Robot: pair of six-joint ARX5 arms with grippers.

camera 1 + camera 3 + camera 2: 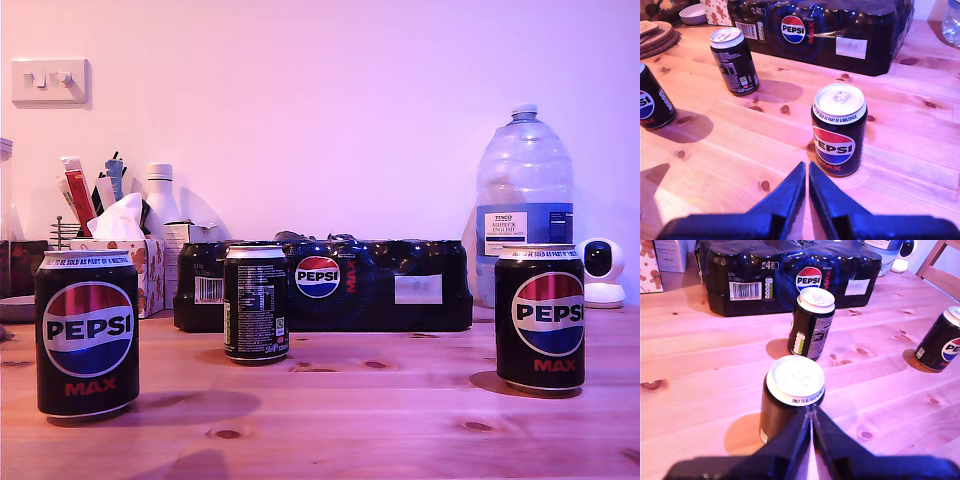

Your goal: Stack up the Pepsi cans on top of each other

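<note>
Three Pepsi cans stand upright and well apart on the counter (pixel 330 420), none stacked: one at the exterior view's left (pixel 87 332), one in the middle further back (pixel 256 302), one at its right (pixel 540 317). My first gripper (pixel 810 416) has its jaws pressed together, tips right at the near rim of the left can (pixel 792 404). My second gripper (pixel 806 172), jaws also together, sits just short of the right can (pixel 838 129). Neither arm shows in the exterior view. Behind stands a multipack (pixel 330 285).

"pepsi max" on cans (pixel 87 332), "tesco" on bottle (pixel 524 205)
</note>
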